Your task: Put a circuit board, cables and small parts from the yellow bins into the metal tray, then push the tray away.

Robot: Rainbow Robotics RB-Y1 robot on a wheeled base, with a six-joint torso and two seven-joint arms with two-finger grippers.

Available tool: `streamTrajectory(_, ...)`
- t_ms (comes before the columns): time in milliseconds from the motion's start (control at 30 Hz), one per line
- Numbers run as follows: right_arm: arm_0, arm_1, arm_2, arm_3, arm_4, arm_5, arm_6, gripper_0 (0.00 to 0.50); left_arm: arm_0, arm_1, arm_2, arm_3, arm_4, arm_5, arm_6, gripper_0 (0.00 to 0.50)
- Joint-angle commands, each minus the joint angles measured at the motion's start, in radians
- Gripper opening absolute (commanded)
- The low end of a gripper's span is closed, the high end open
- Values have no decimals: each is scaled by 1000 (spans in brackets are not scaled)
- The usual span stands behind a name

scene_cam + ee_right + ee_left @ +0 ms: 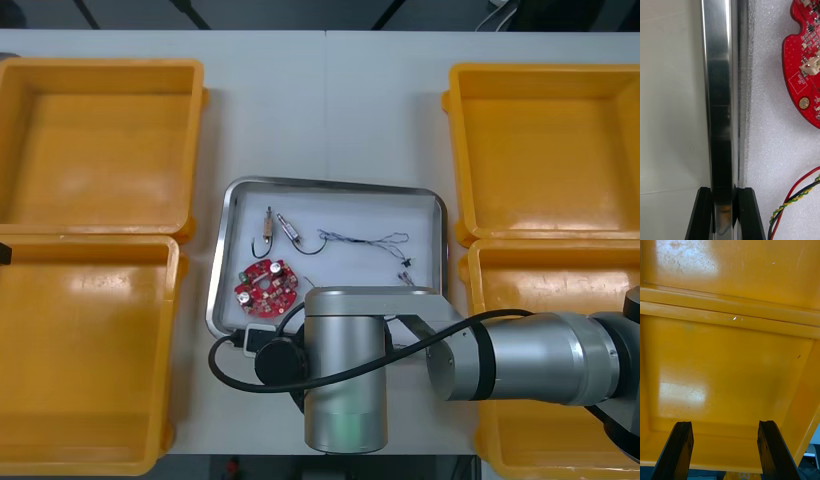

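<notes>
Your right gripper (723, 192) pinches the near rim of the metal tray (717, 93), which holds the circuit board (805, 75), cables (368, 241) and small metal parts (292, 229), with bare table (320, 110) past its far edge, and your left gripper (724, 425) hangs open over a yellow bin (730, 371).

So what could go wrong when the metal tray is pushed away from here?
1. The right pincer is shut on one spot of the near rim of the shiny metal tray, which may slip or swivel against the yellow plastic bin beside it.
2. The round red circuit board and red and yellow cable lie loose inside; a jerk could shift them.
The left pincer hangs open over another yellow bin.
</notes>
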State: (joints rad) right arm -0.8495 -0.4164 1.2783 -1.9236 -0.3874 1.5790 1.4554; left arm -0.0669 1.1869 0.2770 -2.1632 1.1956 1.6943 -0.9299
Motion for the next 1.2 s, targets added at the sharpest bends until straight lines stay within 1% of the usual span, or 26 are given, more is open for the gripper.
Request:
streamTrajectory(33, -22, -30, 16, -9, 25, -17, 33, 0, 21, 39, 30, -21, 1, 7, 26, 500)
streamTrajectory(167, -66, -59, 16, -11, 28, -28, 40, 0, 21, 39, 30, -21, 1, 7, 26, 500)
streamTrajectory(367, -125, -85, 16, -3, 30, -45, 45, 0, 21, 39, 30, -21, 1, 7, 26, 500)
streamTrajectory(633, -189, -85, 15, 60, 33, -85, 69, 0, 21, 39, 30, -21, 1, 7, 26, 500)
streamTrajectory(733, -203, -84, 15, 87, 51, -103, 85, 0, 21, 39, 30, -21, 1, 7, 26, 500)
streamTrajectory(967, -220, -82, 15, 169, 88, -212, 121, 0, 21, 39, 30, -21, 1, 7, 26, 500)
streamTrajectory(1200, -252, -81, 15, 264, 93, -298, 141, 0, 21, 39, 30, -21, 1, 7, 26, 500)
